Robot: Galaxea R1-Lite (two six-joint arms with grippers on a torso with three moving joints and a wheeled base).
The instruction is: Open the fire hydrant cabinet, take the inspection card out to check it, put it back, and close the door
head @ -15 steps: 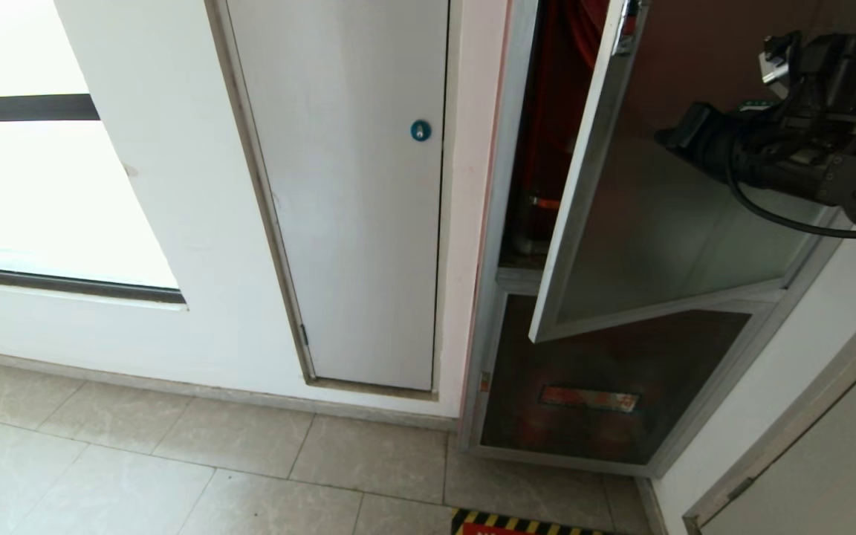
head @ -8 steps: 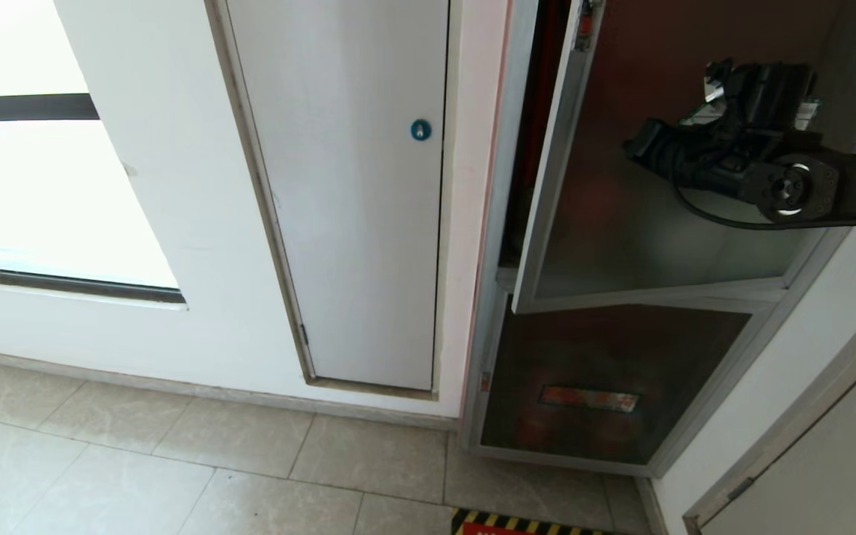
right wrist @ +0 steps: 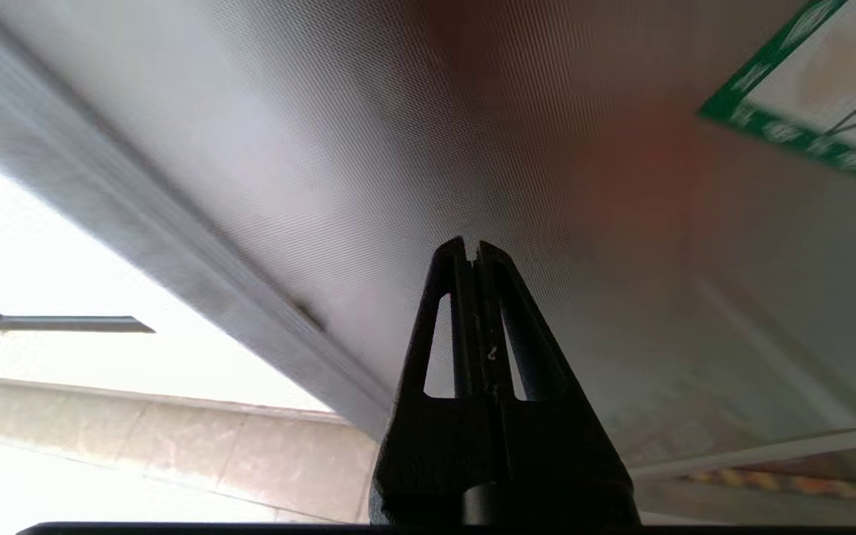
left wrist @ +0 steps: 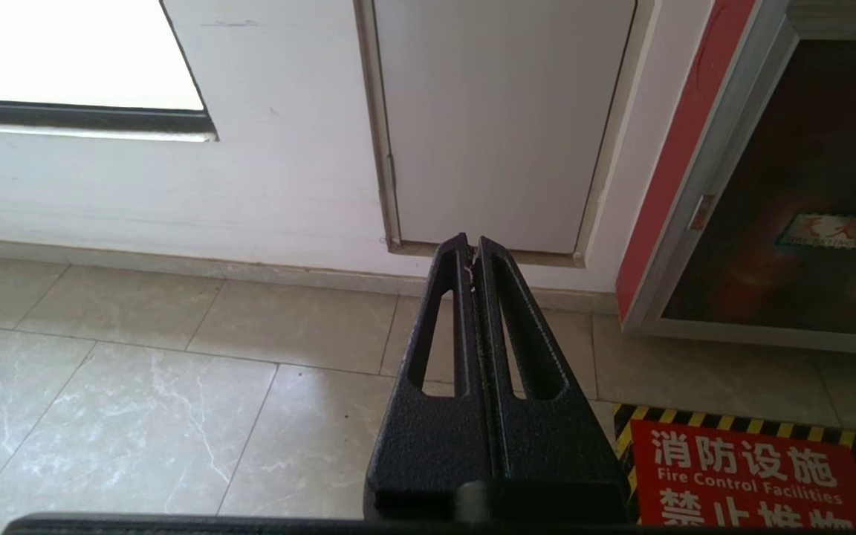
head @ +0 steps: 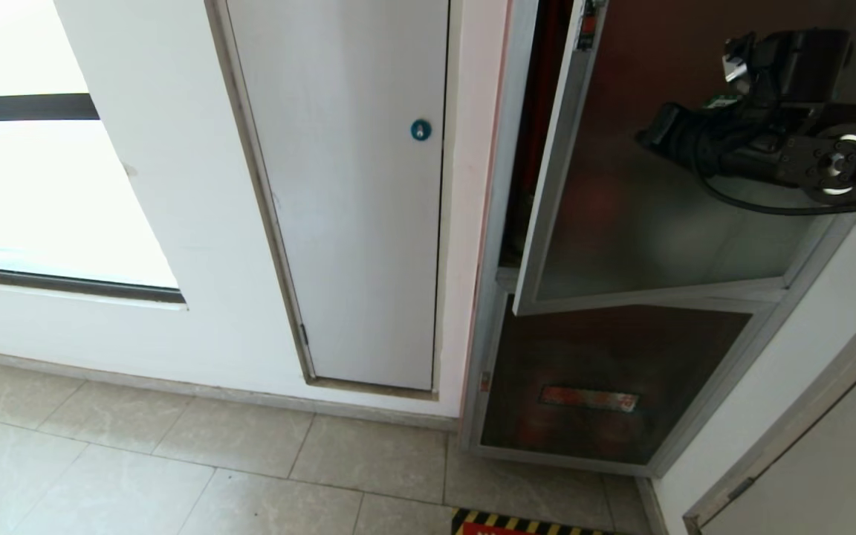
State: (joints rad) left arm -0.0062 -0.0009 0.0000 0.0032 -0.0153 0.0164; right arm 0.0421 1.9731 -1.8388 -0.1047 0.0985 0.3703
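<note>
The fire hydrant cabinet (head: 504,163) stands at the right, with a thin strip of its red inside (head: 545,111) showing. Its tinted-glass door (head: 621,223) hangs slightly ajar, and a small red latch (head: 586,22) sits on the free edge. My right gripper (head: 649,136) is shut and empty, its tips at the outer face of the glass (right wrist: 562,171), near the green-bordered sticker (right wrist: 807,96). Whether they touch the glass I cannot tell. My left gripper (left wrist: 471,245) is shut and parked low over the floor tiles. The inspection card is out of view.
A white panel with a blue round lock (head: 420,130) sits left of the cabinet. Below the door is a smaller dark glass panel with a red label (head: 588,399). A red floor sign with hazard stripes (left wrist: 747,475) lies in front. Another door frame (head: 785,446) stands at the far right.
The door has swung toward the cabinet, so the gap to the red inside is narrower. My right arm pushed left along with it, then drew back slightly up and right.
</note>
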